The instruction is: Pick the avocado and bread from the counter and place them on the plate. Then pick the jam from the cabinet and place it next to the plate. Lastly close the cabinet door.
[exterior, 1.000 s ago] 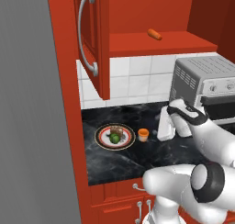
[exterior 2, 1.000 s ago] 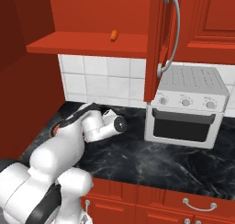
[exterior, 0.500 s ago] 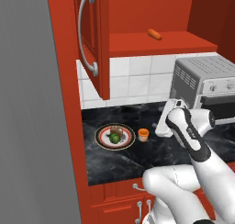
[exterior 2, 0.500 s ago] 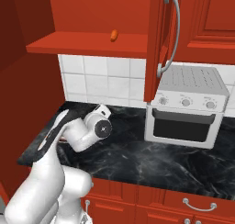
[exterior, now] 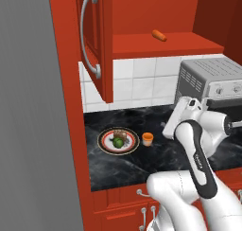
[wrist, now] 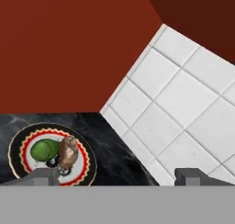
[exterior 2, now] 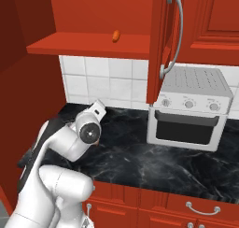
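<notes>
Claw (wrist: 117, 175) tips stood apart at the bottom of the hand view, nothing between them. Beyond the left tip, toward nine o'clock, lay the plate (wrist: 87, 168) on the table (wrist: 114, 149), with the avocado (wrist: 43, 150) and bread (wrist: 69, 150) touching side by side on it. From the left base view the plate (exterior: 105, 136) sat at nine o'clock of the hand, well apart from it, with the jam (exterior: 148, 138) just beside the plate at its three o'clock, between plate and hand. Above, the cabinet door (exterior: 97, 40) hung open, and an orange carrot-like item (exterior: 159, 35) lay on the cabinet shelf (exterior: 165, 44).
</notes>
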